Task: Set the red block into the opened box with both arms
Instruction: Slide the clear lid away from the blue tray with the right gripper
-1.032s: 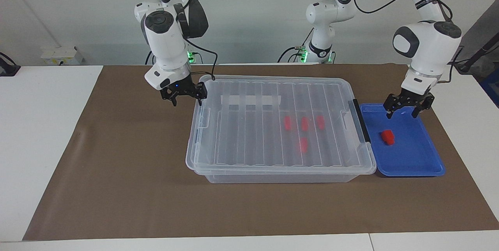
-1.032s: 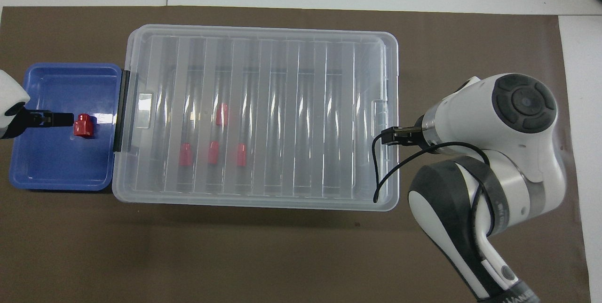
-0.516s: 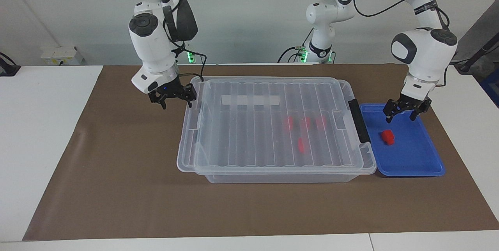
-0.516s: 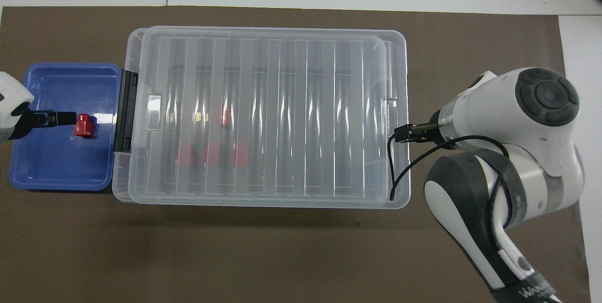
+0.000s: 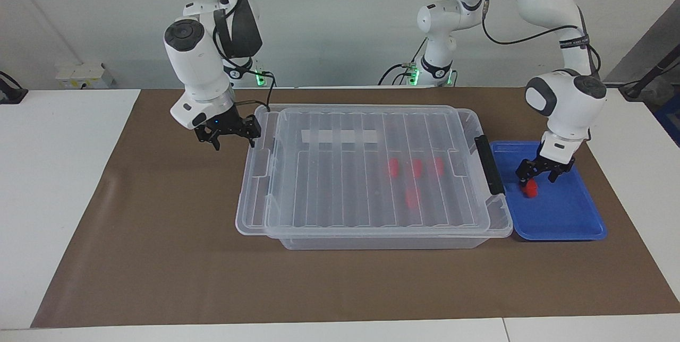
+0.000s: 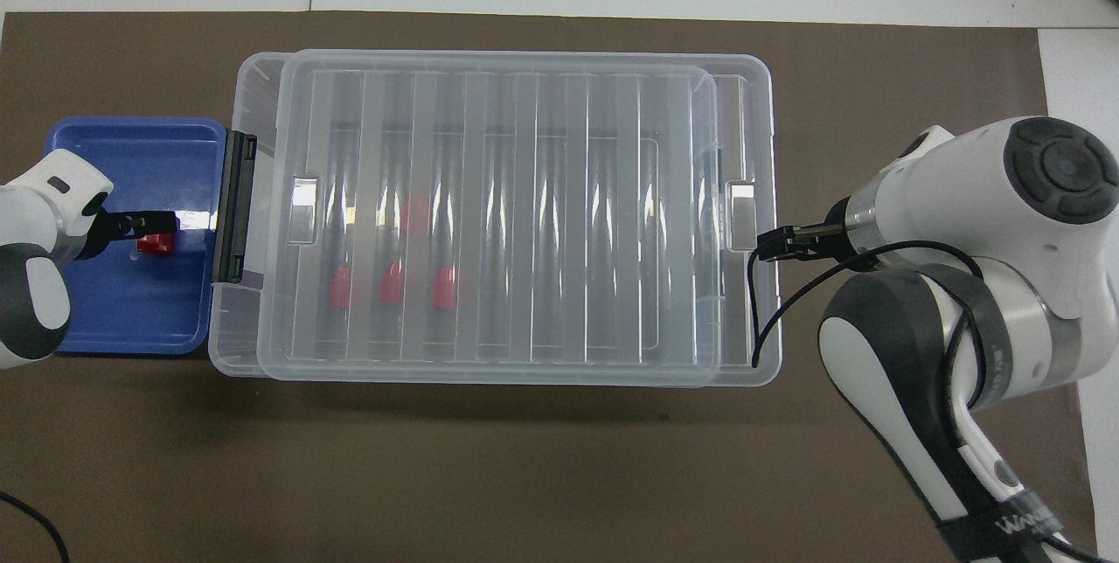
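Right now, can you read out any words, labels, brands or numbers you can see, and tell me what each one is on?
"WANDE": partly legible white lettering on a dark band around the right arm, cut off at the picture's edge in the overhead view.
White lettering on a dark band around the left arm: too small to read.
No readable text on the box, the blue tray or the blocks.

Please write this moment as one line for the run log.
left pincer: open, coming down above red block in blue tray | right pincer: open, at lid end | box: lid shifted
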Tool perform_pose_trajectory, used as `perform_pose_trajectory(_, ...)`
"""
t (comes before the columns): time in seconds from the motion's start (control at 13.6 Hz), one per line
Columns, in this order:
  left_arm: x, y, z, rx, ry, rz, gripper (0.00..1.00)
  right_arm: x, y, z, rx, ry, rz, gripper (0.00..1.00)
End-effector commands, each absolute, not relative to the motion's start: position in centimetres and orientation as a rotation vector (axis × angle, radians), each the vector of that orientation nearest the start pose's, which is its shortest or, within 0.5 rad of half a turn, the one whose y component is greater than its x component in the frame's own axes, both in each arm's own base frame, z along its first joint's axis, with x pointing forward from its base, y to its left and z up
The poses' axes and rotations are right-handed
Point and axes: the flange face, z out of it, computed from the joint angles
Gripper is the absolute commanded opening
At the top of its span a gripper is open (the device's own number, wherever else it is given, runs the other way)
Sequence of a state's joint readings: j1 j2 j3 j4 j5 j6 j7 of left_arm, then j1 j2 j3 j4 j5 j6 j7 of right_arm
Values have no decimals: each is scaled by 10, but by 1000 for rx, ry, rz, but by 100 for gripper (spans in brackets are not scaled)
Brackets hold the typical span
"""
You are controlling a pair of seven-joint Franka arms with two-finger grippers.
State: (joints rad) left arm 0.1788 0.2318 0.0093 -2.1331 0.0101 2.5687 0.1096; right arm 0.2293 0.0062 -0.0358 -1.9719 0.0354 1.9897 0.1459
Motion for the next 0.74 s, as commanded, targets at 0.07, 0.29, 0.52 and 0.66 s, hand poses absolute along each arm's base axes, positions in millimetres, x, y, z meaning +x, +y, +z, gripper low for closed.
perform_pose_trajectory(0.07, 574, 114, 309, -3082, -145, -310, 100, 544, 115, 461, -3078, -54, -19, 98)
perform_pose_trajectory(0.29, 573, 117, 308, -3081, -149, -312, 100, 544, 121, 462, -3077, -63, -26, 98)
perform_pose_trajectory(0.52, 573, 118, 307, -3080, -145, -309, 100, 543, 122, 460, -3077, -48, -27, 98)
perform_pose_trajectory(0.66, 573, 118, 307, -3080, -143, -309, 100, 544, 116, 459, -3079, -49, -17, 98)
